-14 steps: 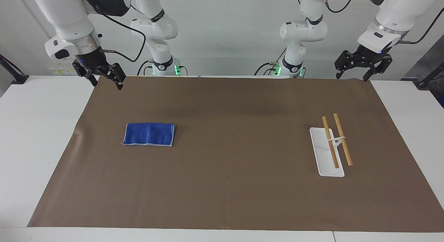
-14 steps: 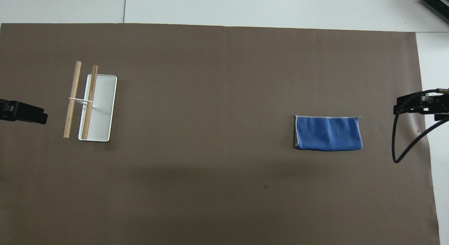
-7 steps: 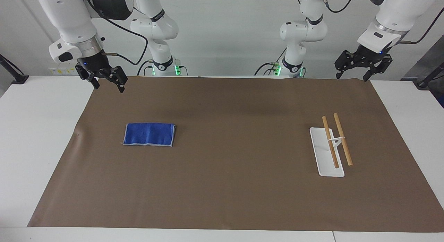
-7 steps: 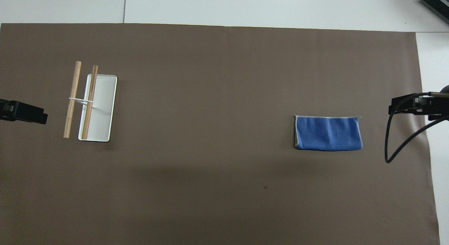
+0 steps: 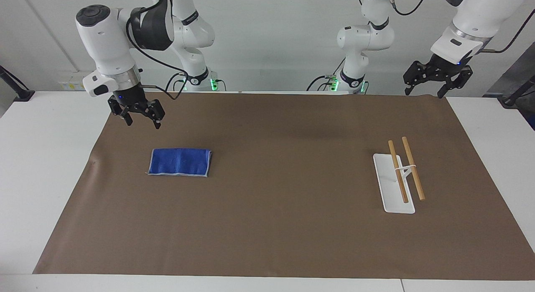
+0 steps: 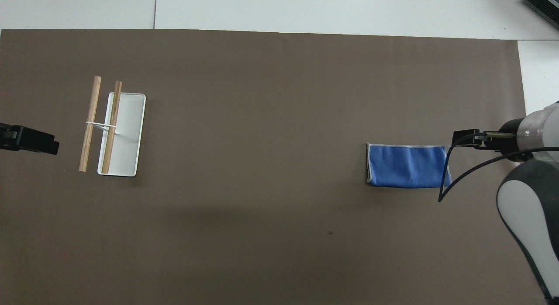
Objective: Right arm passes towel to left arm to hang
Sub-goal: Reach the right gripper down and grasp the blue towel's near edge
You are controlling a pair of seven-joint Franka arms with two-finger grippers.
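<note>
The blue towel (image 5: pixel 179 162) (image 6: pixel 408 166) lies folded flat on the brown mat (image 5: pixel 271 200), toward the right arm's end of the table. My right gripper (image 5: pixel 143 124) hangs open and empty over the mat, just off the towel's end on that side and clear of it. From overhead the right arm (image 6: pixel 524 200) reaches in beside the towel's corner. My left gripper (image 5: pixel 423 93) (image 6: pixel 30 141) waits open and empty in the air, over the mat's edge at the left arm's end.
A white rack base (image 5: pixel 391 191) (image 6: pixel 126 134) carrying two wooden rods (image 5: pixel 413 168) (image 6: pixel 89 123) on a short post stands toward the left arm's end. The right arm's black cable (image 6: pixel 450 182) loops over the towel's end. White table (image 5: pixel 42 158) borders the mat.
The right arm has swung down and inward, bringing its open gripper from the mat's edge to beside the towel. The left arm, towel and rack have not moved.
</note>
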